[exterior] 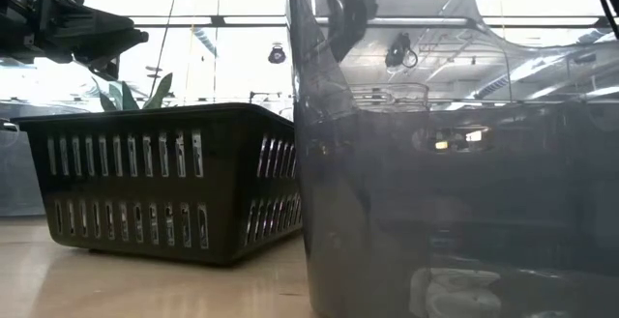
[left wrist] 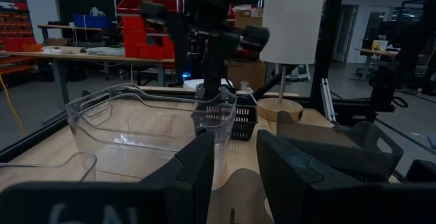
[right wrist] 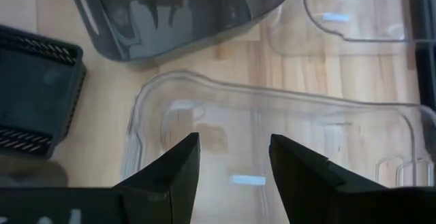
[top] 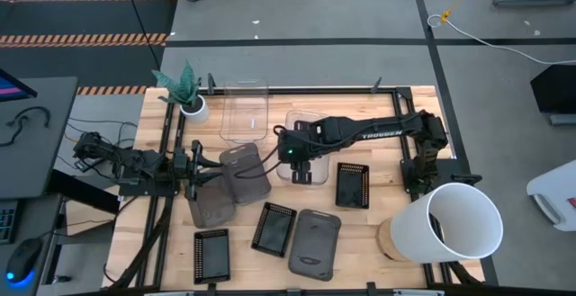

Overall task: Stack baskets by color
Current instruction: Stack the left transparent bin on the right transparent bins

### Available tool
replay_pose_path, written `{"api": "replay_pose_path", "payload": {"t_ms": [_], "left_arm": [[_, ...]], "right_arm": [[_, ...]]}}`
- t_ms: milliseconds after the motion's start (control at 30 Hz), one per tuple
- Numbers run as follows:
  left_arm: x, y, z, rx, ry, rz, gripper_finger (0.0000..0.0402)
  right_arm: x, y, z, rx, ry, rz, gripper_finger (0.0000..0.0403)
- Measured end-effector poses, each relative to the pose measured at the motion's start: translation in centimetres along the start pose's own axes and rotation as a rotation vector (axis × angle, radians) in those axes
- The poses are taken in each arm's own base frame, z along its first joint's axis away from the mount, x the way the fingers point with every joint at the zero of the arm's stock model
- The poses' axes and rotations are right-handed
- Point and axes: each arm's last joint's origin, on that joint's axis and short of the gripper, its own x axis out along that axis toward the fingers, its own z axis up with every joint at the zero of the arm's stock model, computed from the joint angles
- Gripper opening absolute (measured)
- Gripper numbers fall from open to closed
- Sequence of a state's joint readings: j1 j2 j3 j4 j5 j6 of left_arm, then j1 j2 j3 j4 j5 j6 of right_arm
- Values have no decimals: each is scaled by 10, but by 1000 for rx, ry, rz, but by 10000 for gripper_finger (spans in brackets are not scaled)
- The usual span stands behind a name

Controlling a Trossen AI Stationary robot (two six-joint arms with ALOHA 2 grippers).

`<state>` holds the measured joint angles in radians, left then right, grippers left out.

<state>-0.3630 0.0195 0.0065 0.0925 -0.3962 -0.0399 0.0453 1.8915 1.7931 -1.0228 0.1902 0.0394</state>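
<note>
My right gripper (right wrist: 231, 157) hangs open a little above a clear basket (right wrist: 272, 142), also seen as the clear basket (top: 301, 148) mid-table; its fingers touch nothing. A second clear basket (top: 245, 112) sits farther back. Two smoky grey baskets (top: 243, 172) (top: 209, 208) lie overlapping at centre left, and a third smoky grey basket (top: 314, 242) lies near the front. Three black mesh baskets (top: 352, 185) (top: 274, 228) (top: 211, 255) rest flat on the table. My left gripper (top: 200, 174) waits open and level at the left, beside the overlapping grey baskets, with nothing between its fingers (left wrist: 197, 173).
A lamp with a large white shade stands at the front right corner. A small potted plant (top: 191, 105) stands at the back left. A black frame rail (top: 315, 91) borders the table's far edge. Bare wood (top: 378, 215) shows between the black baskets and the lamp.
</note>
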Motion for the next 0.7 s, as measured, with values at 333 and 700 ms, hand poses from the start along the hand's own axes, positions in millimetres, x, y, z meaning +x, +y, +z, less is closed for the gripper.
{"api": "replay_pose_path", "payload": {"t_ms": [333,700], "left_arm": [[0,0,0,0,0,0,119],[0,0,0,0,0,0,119]], "right_arm": [[-7,3,3,-1,-51,-31,183],[-5,9,5,-46,-103,-37,183]]}}
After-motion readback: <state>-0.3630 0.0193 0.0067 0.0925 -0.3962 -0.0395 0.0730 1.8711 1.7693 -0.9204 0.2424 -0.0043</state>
